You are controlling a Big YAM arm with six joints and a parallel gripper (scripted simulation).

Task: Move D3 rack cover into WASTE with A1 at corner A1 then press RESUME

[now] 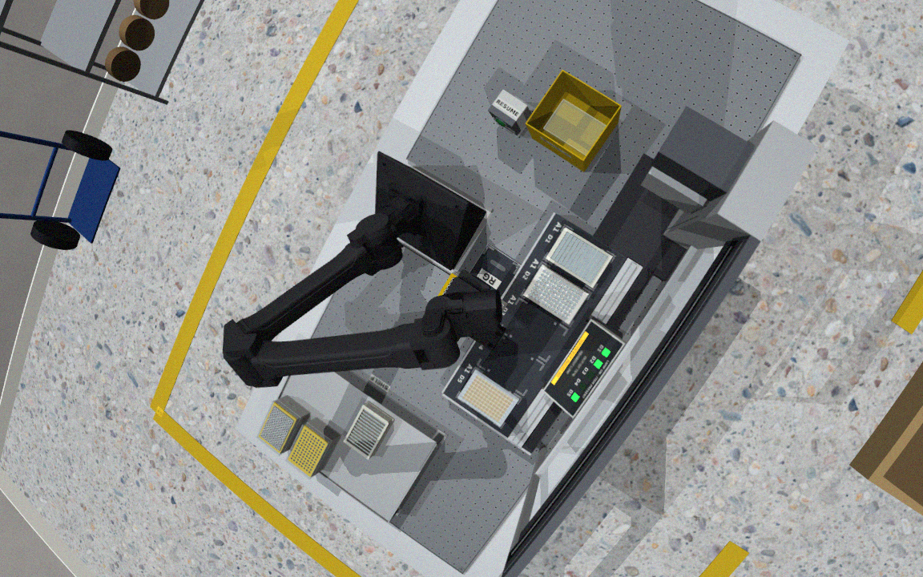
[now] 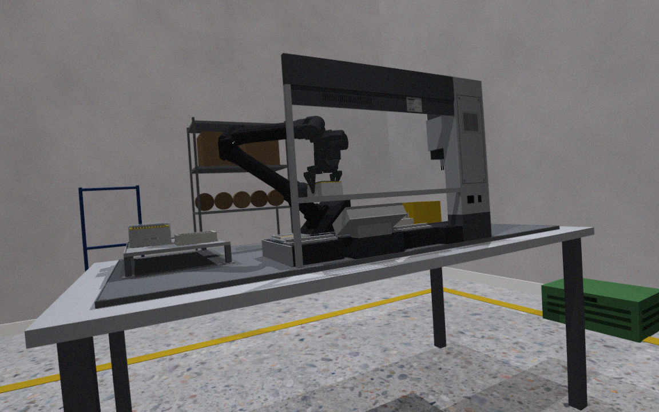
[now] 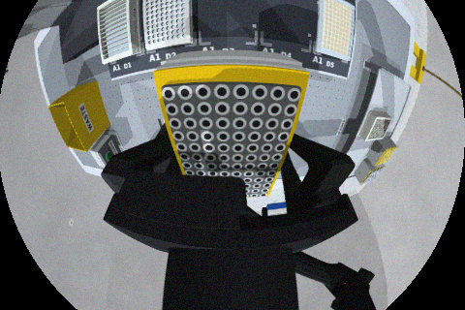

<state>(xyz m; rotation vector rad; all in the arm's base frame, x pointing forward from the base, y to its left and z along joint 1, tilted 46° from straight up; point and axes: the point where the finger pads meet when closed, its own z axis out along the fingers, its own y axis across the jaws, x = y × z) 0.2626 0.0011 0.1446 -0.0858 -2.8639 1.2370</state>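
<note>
— While its slot sits bare, why is the rack (image 3: 223, 123) aloft at frame centre?
— The gripper (image 3: 232, 165) clamps it, fingers wide, likely for turning; the cover (image 1: 574, 123) seemingly lies in the bin (image 1: 548, 132), upper centre.

tip rack (image 3: 228, 135) in gripper (image 3: 227, 188), raised before the deck | resume box (image 1: 509, 110) beside waste bin (image 1: 541, 132) | shelf unit (image 1: 372, 487) behind the arm's elbow
</note>
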